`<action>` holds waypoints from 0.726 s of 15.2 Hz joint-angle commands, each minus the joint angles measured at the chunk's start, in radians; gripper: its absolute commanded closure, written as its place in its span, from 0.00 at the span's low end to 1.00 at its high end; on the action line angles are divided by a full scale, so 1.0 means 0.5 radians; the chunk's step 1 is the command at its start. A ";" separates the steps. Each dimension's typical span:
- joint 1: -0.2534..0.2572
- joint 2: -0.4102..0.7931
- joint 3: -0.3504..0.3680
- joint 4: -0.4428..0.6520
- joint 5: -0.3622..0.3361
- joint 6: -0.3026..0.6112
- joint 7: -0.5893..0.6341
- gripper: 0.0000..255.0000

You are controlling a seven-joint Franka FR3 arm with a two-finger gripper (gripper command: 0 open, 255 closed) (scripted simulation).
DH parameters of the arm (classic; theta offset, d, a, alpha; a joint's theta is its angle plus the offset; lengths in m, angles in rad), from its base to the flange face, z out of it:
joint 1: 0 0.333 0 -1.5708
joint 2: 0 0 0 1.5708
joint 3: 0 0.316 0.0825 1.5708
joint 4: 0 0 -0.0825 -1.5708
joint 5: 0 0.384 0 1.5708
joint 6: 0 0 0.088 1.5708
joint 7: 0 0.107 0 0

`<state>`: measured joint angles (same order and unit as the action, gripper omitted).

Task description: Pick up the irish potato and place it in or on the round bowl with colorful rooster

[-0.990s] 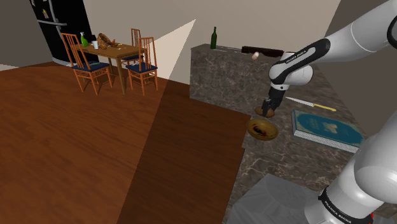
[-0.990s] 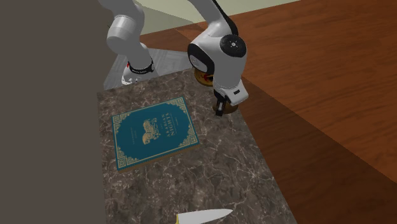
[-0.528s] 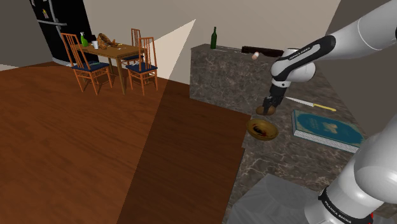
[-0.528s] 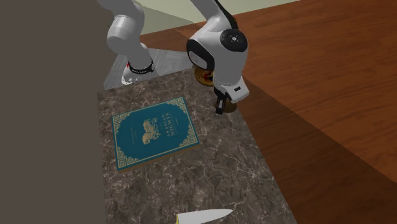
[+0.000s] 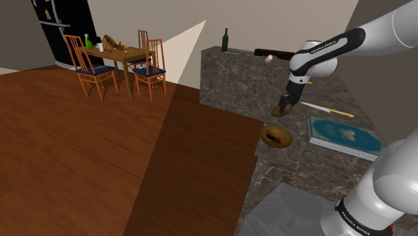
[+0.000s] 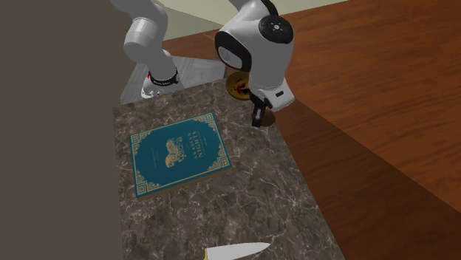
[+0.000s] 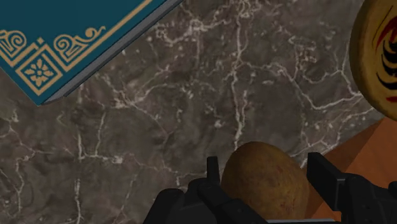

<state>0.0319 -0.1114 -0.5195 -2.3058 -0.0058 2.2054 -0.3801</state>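
Gripper (image 7: 266,170) clamped on brown potato (image 7: 261,186), held in air over the marble bench (image 7: 210,95) edge. Round bowl (image 5: 276,136) w/ rooster pattern sits on bench near that edge, apart from gripper, stand side of it. Potato not in bowl yet. Teal book (image 5: 343,136) beside bowl; knife (image 5: 328,109) beyond book.

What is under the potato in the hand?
Under the potato, clasped in the hand, the wrist view shows the marbled counter near its edge. The bowl lies to one side, not beneath. The patch right behind the potato is covered.
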 commanded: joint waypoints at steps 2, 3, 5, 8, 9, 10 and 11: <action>-0.001 -0.047 0.010 0.042 -0.027 -0.084 0.027 1.00; -0.001 -0.061 0.013 0.058 -0.034 -0.112 0.034 1.00; -0.002 -0.087 0.019 0.089 -0.047 -0.167 0.046 1.00; -0.003 -0.123 0.028 0.140 -0.064 -0.249 0.063 1.00; -0.004 -0.134 0.031 0.157 -0.069 -0.277 0.068 1.00; -0.004 -0.144 0.034 0.175 -0.073 -0.304 0.072 1.00; -0.004 -0.154 0.037 0.194 -0.077 -0.331 0.077 1.00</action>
<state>0.0294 -0.1826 -0.5035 -2.2168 -0.0420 2.0535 -0.3461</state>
